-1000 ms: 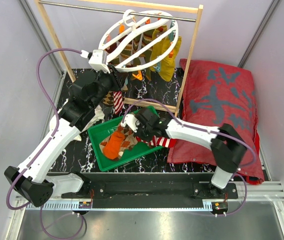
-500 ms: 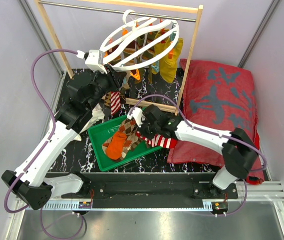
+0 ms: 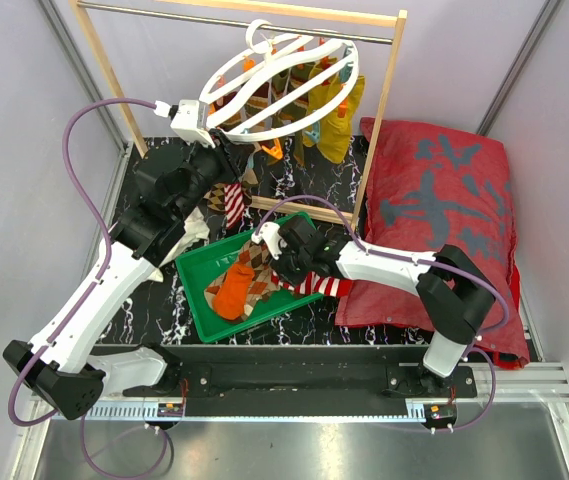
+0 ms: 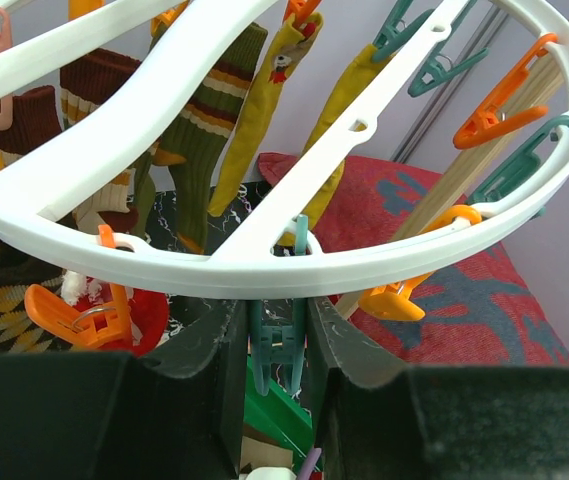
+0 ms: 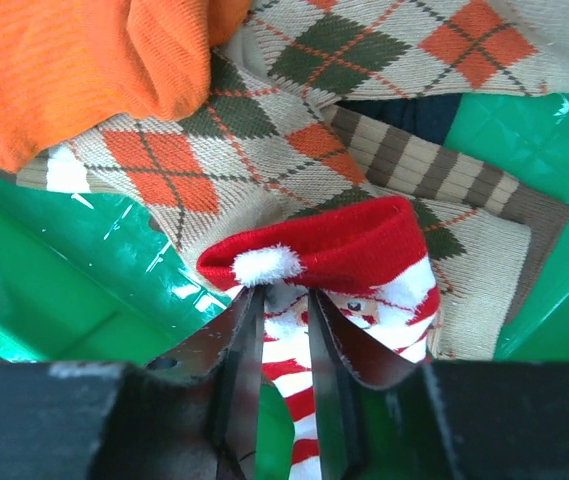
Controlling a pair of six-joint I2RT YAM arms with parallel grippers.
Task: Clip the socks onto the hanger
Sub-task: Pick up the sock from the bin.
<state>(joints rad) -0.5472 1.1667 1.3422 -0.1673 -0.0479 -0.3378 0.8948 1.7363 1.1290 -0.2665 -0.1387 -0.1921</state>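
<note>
The white round hanger [image 3: 282, 88] hangs from the metal rod, tilted, with olive-yellow socks [image 3: 336, 118] and others clipped under it. My left gripper [image 3: 226, 152] is at its near rim, shut on a teal clip [image 4: 280, 345] just below the ring [image 4: 264, 272]. My right gripper [image 3: 282, 262] is over the green tray [image 3: 196, 278], slightly open at the red-and-white striped sock [image 5: 364, 258] just below its red cuff; the sock trails over the tray's right edge [image 3: 322, 284]. The argyle sock [image 5: 264, 150] and the orange sock [image 5: 84, 60] lie in the tray.
The wooden rack frame [image 3: 380, 130] stands around the hanger, its right post between the tray and the big red cushion [image 3: 444, 200]. A white cloth [image 3: 194, 230] lies left of the tray. Orange clips [image 4: 69, 310] hang beside my left fingers.
My left arm has raised the near rim of the hanger, tilting the ring more. My right gripper moved a little right and back left over the tray, opening at the striped sock.
</note>
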